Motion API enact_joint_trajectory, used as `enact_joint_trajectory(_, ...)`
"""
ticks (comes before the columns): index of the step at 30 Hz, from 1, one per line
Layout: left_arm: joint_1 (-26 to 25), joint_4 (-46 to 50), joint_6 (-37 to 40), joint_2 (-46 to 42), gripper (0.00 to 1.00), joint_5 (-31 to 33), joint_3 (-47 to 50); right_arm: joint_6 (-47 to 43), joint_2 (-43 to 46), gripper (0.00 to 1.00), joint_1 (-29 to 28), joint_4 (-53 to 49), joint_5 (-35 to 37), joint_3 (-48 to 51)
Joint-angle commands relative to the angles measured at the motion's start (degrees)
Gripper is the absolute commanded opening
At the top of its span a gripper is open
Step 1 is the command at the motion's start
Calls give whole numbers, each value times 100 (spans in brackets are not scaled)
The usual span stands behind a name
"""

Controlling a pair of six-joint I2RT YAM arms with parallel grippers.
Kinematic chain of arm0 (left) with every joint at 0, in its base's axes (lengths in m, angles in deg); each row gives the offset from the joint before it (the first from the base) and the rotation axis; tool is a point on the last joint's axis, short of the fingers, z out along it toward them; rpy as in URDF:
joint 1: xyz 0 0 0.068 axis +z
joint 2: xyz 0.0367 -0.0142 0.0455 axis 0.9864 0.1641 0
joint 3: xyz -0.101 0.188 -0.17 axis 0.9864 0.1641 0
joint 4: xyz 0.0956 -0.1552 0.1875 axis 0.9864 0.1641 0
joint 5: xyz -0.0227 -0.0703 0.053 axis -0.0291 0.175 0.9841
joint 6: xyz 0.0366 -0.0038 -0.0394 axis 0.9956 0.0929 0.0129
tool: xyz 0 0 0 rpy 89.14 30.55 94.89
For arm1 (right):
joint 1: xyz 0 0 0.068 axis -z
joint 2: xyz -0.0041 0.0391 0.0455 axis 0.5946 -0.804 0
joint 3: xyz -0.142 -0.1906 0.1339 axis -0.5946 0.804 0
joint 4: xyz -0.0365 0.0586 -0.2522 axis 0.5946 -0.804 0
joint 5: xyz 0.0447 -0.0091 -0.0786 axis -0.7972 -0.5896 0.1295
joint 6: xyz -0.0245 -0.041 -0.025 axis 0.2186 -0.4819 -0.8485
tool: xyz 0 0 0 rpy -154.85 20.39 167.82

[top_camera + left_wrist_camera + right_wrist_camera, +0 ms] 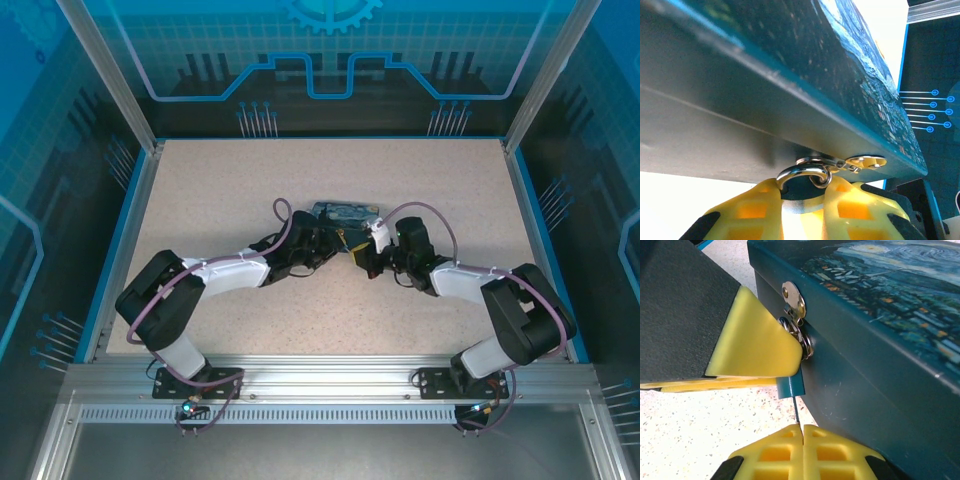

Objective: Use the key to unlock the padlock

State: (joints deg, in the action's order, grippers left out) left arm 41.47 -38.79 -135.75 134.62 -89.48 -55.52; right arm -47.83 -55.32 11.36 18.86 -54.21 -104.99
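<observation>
Left gripper [802,189] pinches the padlock [790,386] from the side; its yellow pads clamp the blue body, and the shackle [805,175] pokes out above them. The shackle is threaded through the hasp [792,296] on the front wall of the box [880,340], so the padlock hangs just under the hasp, touching the wall. Box sits mid-bench [220,190], between the two arms.

Right gripper [802,430] is pressed together on the key [797,412], a thin dark sliver standing out of the fingertips.

Key relation: the padlock lies directly above the right gripper, very near. The key's long axis runs straight up toward the underside of the body, roughly in line with the padlock's own long axis. The key tip meets the bottom edge of the body; can't tell if it is seated in the keyway or only touching. The right arm carries the key, the left only steadies the lock.

Judgement: the next move needs a push along the key axis and then a twist. A slight sideways offset could bend or slip the sliver.

Containers: the box lid is down and the hasp shut, with the shackle through it. Contents not visible.
</observation>
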Motion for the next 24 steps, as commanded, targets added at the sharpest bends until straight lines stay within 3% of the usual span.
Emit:
enact_joint_trajectory(1,-128,-35,1,-127,0,-590,-17,-51,95,0,-118,796,336,-60)
enact_joint_trajectory(6,-121,-100,-118,-85,0,-613,4,-184,175,0,-232,763,308,-34)
enact_joint_trajectory(16,-64,12,-380,-129,0,-767,-50,-835,309,0,-690,233,1394,-120)
enact_joint_trajectory(24,-64,66,-401,-136,0,-812,-76,-756,244,0,-704,440,1288,-106)
